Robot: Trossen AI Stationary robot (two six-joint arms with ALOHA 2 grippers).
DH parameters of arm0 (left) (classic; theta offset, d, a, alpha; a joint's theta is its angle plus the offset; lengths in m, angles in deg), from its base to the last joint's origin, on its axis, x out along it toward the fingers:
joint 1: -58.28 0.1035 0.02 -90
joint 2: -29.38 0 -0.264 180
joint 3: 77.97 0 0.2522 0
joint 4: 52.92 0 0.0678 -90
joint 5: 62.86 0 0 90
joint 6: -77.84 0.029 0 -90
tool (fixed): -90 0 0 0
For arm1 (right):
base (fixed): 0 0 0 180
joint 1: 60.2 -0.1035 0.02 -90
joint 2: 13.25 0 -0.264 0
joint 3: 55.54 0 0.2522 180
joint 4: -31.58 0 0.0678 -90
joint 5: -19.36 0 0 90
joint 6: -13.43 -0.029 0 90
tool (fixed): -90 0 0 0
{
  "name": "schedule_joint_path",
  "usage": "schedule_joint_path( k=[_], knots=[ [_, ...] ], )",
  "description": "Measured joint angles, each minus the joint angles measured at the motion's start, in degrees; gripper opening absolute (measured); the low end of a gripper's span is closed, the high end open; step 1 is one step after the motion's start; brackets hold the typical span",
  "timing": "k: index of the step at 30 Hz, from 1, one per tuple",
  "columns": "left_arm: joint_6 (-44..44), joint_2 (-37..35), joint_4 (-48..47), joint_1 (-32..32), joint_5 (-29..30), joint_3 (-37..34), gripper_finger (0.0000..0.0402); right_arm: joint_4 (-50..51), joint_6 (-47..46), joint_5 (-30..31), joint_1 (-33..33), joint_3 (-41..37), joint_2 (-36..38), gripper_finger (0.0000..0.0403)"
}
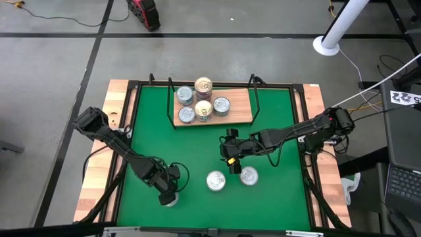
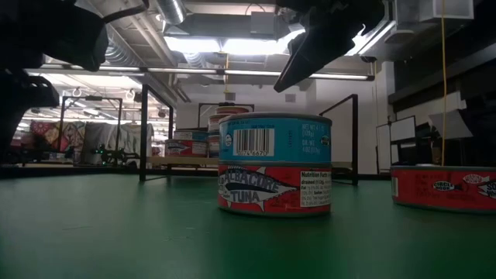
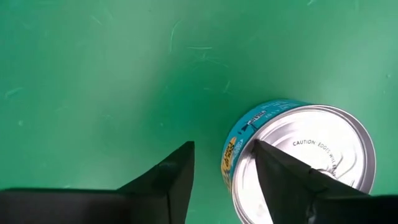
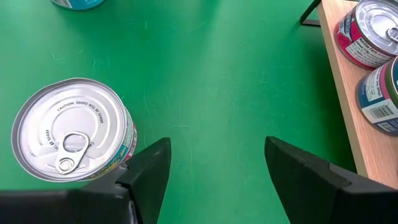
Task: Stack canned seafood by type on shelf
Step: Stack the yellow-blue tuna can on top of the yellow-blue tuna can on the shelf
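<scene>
My left gripper (image 1: 170, 195) (image 3: 222, 146) is open at the mat's near left, pointing down. A teal-labelled tin (image 3: 298, 162) with a silver lid lies mostly under one finger and outside the gap. My right gripper (image 1: 231, 160) (image 4: 217, 142) is open above the middle of the mat, touching nothing. Three tins stand on the mat near it: a teal tin stacked on a red tuna tin (image 1: 216, 181) (image 2: 275, 167), and a single red one (image 1: 248, 176) (image 2: 446, 186). The wooden shelf (image 1: 240, 108) (image 4: 348, 93) at the far side carries several tins, some stacked (image 1: 203, 87). My left gripper comes from above, pointing down. One finger (image 3: 280, 180) stands over the near rim of the teal tin's lid (image 3: 323, 143), and the tin stands upright on the mat. I cannot tell whether the finger touches it.
The green mat (image 1: 151, 138) lies inside a black frame, with pale wooden planks (image 1: 105, 145) on both sides. Black wire uprights (image 1: 255, 92) stand at the shelf's ends. Bare mat lies between the shelf and the loose tins.
</scene>
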Motion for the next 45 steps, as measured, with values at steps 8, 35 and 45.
schedule_joint_path(
  k=[8, 35, 45],
  knots=[
    [0.0, 1.3, 0.5, 0.3, -0.5, 0.2, 0.0094, 0.0, 0.0, 0.0, 0.0, 0.0, 0.0, 0.026],
    [6.8, 1.6, 7.2, 8.0, 4.9, -0.1, 0.0001, -0.7, 2.9, 0.0, 0.0, 0.0, 0.0, 0.026],
    [13.9, 1.8, 8.6, 15.8, 9.5, -0.2, 0.0, -0.9, 7.1, 0.0, 0.0, 0.0, 0.0, 0.026]
  ],
)
